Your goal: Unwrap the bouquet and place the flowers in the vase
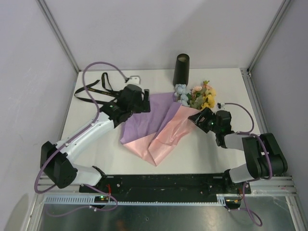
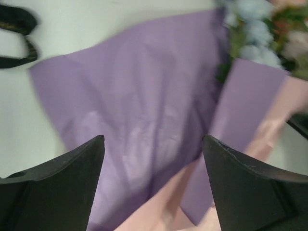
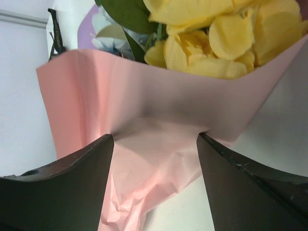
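- Left gripper (image 2: 153, 144) — the jaws are standing wide apart and grasping nothing; it is hovering well up over the purple paper (image 2: 134, 96), fingertips pointing down at the flat sheet.
- Right gripper (image 3: 155, 139) — the jaws are likewise apart, straddling the upper edge of the pink paper (image 3: 144, 96). The paper is lying between the fingers, but the wrist view is showing no pinch on it.
- The purple paper is lying spread on the table (image 1: 202, 154). The pink paper is overlapping its right side, folded over as a loose sleeve.
- The flowers (image 1: 198, 95) are lying with their heads poking out of the far, open end of the pink fold, just beyond the right gripper; the stems are hidden under the paper.
- The vase (image 1: 181, 69) is standing upright at the back of the table, near the flower heads but not touching them.
- The black ribbon (image 1: 96, 89) is lying loose at the left rear, off the bundle.
- Step in hand, as judged: the wrapping is partway through, with the tie not yet on, one sheet still open and the pink one covering the stems.
- Next move, as judged: it is calling for a firm pinch on the purple edge and a fold over the stems — gently, since thin paper may slip or drag the flowers along.
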Motion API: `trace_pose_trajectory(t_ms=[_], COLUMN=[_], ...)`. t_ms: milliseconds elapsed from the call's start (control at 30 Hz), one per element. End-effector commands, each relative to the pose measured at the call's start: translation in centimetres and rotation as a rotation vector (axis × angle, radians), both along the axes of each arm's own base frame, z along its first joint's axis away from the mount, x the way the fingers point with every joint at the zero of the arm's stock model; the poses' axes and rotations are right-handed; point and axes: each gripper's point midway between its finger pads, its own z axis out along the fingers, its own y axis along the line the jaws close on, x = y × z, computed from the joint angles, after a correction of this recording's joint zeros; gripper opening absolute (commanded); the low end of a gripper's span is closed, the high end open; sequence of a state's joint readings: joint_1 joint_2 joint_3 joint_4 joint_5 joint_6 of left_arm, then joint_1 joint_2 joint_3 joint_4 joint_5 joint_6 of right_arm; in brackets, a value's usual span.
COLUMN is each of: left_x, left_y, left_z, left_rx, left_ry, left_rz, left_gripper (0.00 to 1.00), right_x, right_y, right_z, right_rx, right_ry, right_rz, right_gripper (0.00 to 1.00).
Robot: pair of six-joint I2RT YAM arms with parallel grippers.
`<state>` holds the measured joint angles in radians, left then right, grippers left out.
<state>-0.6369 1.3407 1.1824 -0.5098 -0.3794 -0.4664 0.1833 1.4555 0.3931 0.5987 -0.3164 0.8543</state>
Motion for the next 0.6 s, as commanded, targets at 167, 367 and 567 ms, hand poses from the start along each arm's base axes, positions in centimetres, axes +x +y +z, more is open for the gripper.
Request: trace_pose_trajectory(t_ms=[167, 367, 567], left_x=[-2.9, -3.3, -2.5], left_y=[-12.2, -16.2, -18.0], left_z=[-0.8, -2.7, -4.5], left_rx=[-0.044, 0.032, 0.131], left_ry=[0.019, 0.013, -0.015], left_rz=[-0.490, -0.601, -0.597], left_gripper=[0.88, 0.86, 0.85], right_x=[0.7, -2.9, -5.8], right_y=[-1.7, -4.2, -5.2], right_z=[4.5, 9.3, 15.1], right_rx=[-0.098, -0.201, -0.208], right_ry=[-0.024, -0.087, -0.227], right_rz=[-0.028, -0.089, -0.113], right_gripper=[0.76, 0.81, 0.84])
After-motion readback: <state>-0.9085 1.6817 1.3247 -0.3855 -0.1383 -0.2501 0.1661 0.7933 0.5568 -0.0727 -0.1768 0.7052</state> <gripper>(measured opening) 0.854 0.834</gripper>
